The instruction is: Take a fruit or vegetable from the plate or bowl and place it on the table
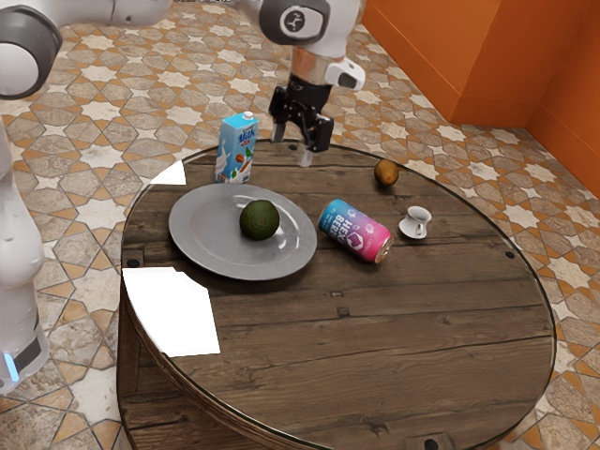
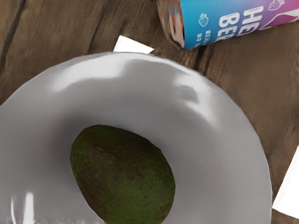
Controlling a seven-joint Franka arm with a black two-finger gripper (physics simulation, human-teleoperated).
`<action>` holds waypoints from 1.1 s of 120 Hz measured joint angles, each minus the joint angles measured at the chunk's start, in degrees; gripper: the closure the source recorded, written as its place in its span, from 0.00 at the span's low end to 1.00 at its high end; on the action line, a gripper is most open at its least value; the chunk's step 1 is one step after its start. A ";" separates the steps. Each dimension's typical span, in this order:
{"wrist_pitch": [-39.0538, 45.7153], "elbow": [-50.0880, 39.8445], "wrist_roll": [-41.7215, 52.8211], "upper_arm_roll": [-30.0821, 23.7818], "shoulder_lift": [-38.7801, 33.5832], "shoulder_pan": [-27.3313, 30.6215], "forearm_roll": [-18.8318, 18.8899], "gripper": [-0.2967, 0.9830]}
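Observation:
My gripper (image 1: 292,148) is open, its two fingertips well apart with nothing between them, raised above the table near its far edge in the exterior view. A dark green avocado (image 1: 260,220) lies on the grey plate (image 1: 202,234), a little toward the exterior view's right of the plate's middle. In the wrist view the avocado (image 2: 122,175) rests untouched inside the plate (image 2: 224,140), below my hand.
Beside the plate lies a blue and pink can (image 1: 356,231), also in the wrist view as the can (image 2: 233,18). A milk carton (image 1: 236,150) stands behind the plate. Farther off are a brown round fruit (image 1: 386,172) and a white cup (image 1: 418,221) on the wooden table (image 1: 375,347).

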 joint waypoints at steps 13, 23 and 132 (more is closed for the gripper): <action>3.37 -4.22 -6.56 0.38 -0.58 0.00 -3.67 0.23; 5.32 -5.06 -11.44 -1.81 -0.42 0.23 -3.13 0.23; 22.39 -26.67 -30.52 6.83 -8.50 -4.26 2.10 0.23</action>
